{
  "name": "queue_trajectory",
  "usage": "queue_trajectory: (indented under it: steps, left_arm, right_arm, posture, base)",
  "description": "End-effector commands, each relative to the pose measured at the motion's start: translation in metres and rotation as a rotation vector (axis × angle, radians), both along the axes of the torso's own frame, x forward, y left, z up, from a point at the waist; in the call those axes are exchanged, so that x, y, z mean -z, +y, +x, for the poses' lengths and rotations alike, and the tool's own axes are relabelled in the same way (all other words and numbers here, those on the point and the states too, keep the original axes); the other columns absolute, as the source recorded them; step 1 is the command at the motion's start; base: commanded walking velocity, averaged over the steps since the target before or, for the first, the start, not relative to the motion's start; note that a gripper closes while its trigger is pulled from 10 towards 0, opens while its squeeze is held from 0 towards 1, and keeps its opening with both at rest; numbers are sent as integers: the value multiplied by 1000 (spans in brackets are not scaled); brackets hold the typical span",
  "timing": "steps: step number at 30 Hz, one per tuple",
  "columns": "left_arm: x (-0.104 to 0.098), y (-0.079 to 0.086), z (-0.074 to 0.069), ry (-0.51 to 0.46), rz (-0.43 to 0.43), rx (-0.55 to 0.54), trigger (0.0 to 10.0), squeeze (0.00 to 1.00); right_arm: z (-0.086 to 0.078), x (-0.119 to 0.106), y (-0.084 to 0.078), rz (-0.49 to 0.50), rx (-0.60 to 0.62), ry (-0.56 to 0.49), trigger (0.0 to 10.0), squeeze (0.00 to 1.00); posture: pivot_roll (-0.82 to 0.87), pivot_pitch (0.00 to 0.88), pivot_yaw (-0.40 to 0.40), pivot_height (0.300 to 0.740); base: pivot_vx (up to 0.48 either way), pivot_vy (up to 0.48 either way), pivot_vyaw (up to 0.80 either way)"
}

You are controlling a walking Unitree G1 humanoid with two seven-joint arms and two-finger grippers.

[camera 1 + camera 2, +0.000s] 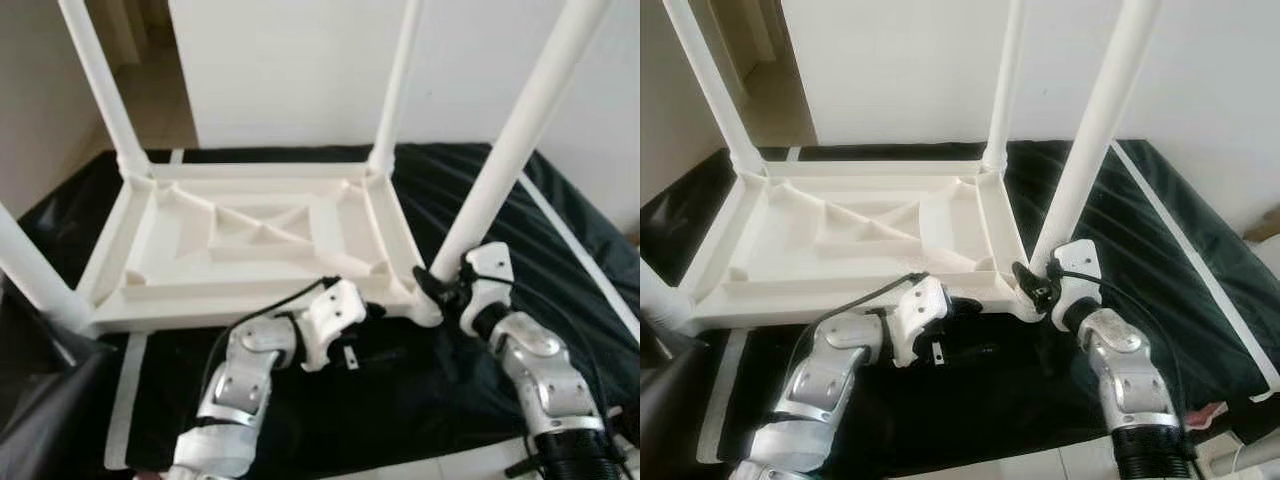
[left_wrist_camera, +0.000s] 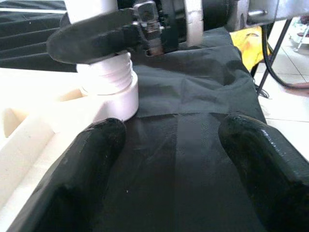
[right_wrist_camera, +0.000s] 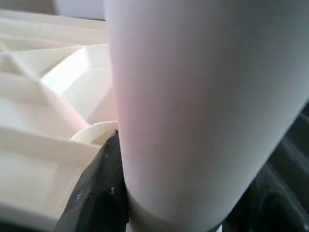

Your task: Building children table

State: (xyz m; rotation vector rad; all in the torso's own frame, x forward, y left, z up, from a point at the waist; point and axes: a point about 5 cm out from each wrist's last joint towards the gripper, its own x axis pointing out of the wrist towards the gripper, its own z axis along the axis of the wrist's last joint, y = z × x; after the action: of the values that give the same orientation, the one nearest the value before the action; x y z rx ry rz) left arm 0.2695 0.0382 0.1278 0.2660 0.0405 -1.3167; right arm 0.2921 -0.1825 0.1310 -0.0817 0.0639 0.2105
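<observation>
A white plastic children's table (image 1: 240, 172) lies upside down on a black cloth, its ribbed underside facing up. Its legs stand upward; the near right leg (image 1: 500, 170) sits in the corner socket (image 2: 108, 96). My right gripper (image 1: 438, 285) is shut on that leg just above the socket, and the leg (image 3: 193, 106) looms close in the right wrist view. My left gripper (image 1: 975, 328) is open low over the cloth by the table's front edge, left of that corner, with only cloth between its fingers (image 2: 82, 164).
The black cloth (image 1: 420, 400) with white stripes covers the surface under the table. A white wall (image 1: 300, 70) stands behind, with a doorway at the far left. Pale floor tiles (image 2: 289, 96) and cables lie off the cloth's right side. A dark object (image 1: 40, 400) sits at the near left.
</observation>
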Motion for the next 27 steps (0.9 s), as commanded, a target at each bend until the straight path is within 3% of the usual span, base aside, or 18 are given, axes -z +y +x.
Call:
queue_trajectory:
  steps: [1, 6, 9, 11, 13, 16, 27]
  left_arm:
    - [-3, 5, 9, -41, -37, -220, 10000, 0]
    - [-4, 6, 9, -42, -45, -229, 10000, 0]
    - [-4, 6, 8, -42, -47, -229, 10000, 0]
    - [-5, 4, 8, -44, -52, -228, 10000, 0]
    - [-5, 4, 8, -44, -54, -228, 10000, 0]
    - [-7, 3, 9, -46, -59, -227, 10000, 0]
    - [-7, 1, 9, -49, -53, -199, 10000, 0]
  right_arm:
    - [-5, 19, -5, -33, 101, 93, 10000, 0]
    - [-8, 22, 3, 37, 302, 111, 10000, 0]
    - [-9, 22, 5, 53, 355, 110, 10000, 0]
    - [-14, 26, 14, 98, 461, 123, 10000, 0]
    - [-16, 26, 18, 111, 491, 128, 10000, 0]
    - [-18, 25, 33, 132, 434, 126, 10000, 0]
    - [-15, 12, 30, 118, 405, 51, 10000, 0]
  posture:
    - [-5, 0, -71, 740]
    - [1, 0, -78, 740]
    - [0, 0, -79, 740]
    - [2, 0, -79, 740]
    - [2, 0, -79, 740]
    - [-6, 0, -73, 740]
    - [-30, 0, -51, 740]
  base:
    - [0, 0, 0]
    - [0, 0, 0]
    - [0, 0, 0]
    - [0, 0, 0]
    - [0, 0, 0]
    - [0, 0, 0]
    - [0, 0, 0]
